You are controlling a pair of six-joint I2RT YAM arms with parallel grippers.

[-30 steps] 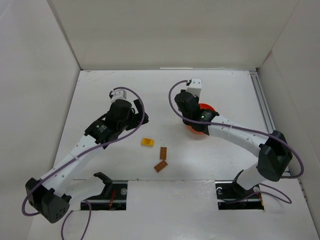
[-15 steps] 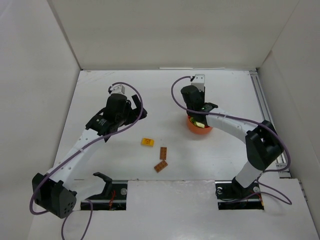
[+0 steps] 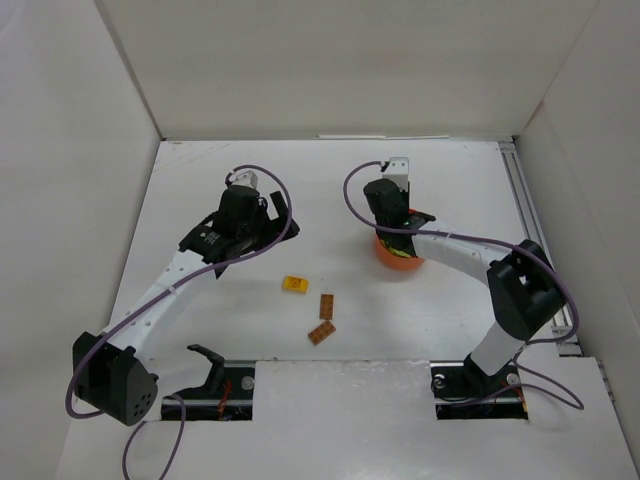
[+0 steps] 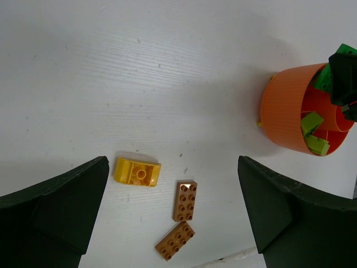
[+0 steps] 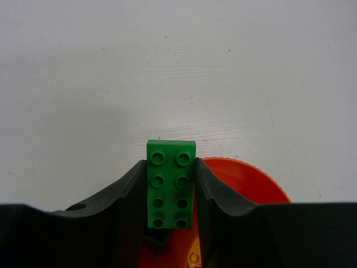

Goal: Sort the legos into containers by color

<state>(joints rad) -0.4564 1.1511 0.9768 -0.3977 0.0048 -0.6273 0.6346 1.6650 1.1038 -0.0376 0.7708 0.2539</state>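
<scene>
In the right wrist view my right gripper [image 5: 170,169] is shut on a dark green lego [image 5: 170,184], studs facing the camera, above the far rim of the orange-red bowl [image 5: 251,181]. From the top view that gripper [image 3: 396,228] hangs over the bowl [image 3: 400,262]. The left wrist view shows lime legos [image 4: 312,123] inside the bowl [image 4: 284,111]. My left gripper [image 4: 173,163] is open, high above the table [image 3: 275,212]. Below it lie a yellow lego [image 4: 137,171] upside down and two brown legos [image 4: 185,201] [image 4: 174,240]. The top view shows the same three: yellow lego [image 3: 294,284], brown legos [image 3: 327,306] [image 3: 321,332].
White walls close in the table on the left, back and right. A metal rail [image 3: 528,215] runs along the right side. At the near edge, a black hook [image 3: 207,356] sticks up by the left base slot.
The right arm has lowered its gripper with the green lego over the bowl. The left arm has swung slightly farther back; its gripper stays open.
</scene>
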